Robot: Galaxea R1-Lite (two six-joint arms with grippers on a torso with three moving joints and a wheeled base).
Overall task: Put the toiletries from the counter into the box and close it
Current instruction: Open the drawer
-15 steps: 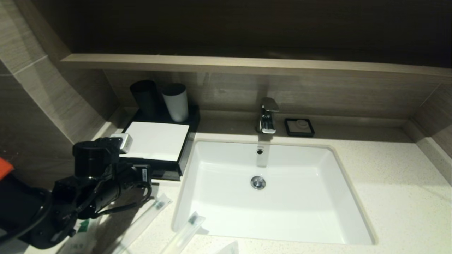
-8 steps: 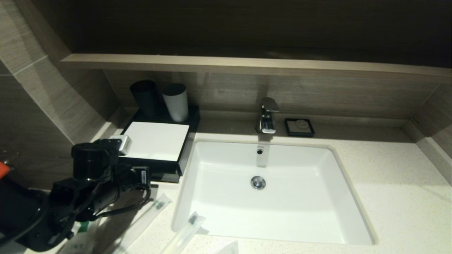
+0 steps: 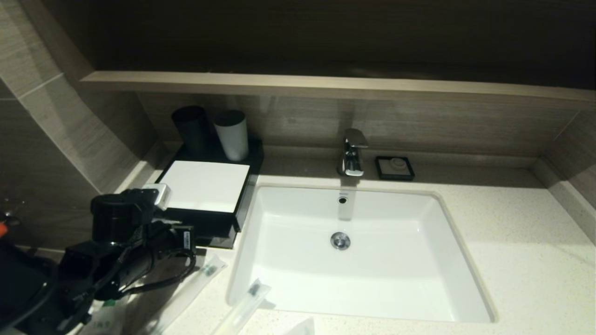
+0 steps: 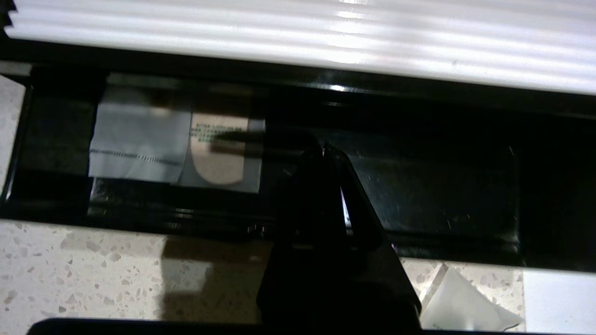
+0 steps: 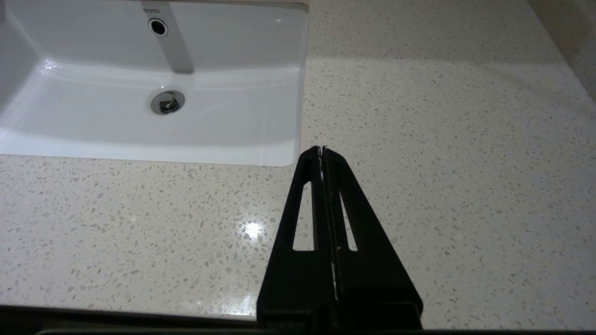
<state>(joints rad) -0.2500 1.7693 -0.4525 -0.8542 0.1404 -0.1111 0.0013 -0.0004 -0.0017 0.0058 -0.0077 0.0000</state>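
The box (image 3: 205,185), black with a white top panel, stands at the counter's (image 3: 521,260) back left, its front drawer (image 3: 215,238) pulled out. My left gripper (image 4: 323,149) is shut with nothing in it, its tips over the drawer's dark floor (image 4: 442,186). Two white sachets (image 4: 139,144) lie inside the drawer beside the tips. Two slim translucent sleeves (image 3: 201,278) (image 3: 242,308) and a green-marked sachet (image 3: 106,317) lie on the counter near the left arm (image 3: 121,218). The end of one sleeve lies just in front of the drawer. My right gripper (image 5: 322,150) hangs shut and empty over bare counter right of the basin (image 5: 139,70).
A black cup (image 3: 190,128) and a white cup (image 3: 231,134) stand behind the box. The tap (image 3: 352,152) and a small black soap dish (image 3: 395,167) sit behind the basin (image 3: 419,260). A wood-look shelf (image 3: 326,86) overhangs the back wall.
My left arm has drawn back toward the near left, and the drawer front now stands further out from the box. The sleeves and sachet on the counter have not moved.
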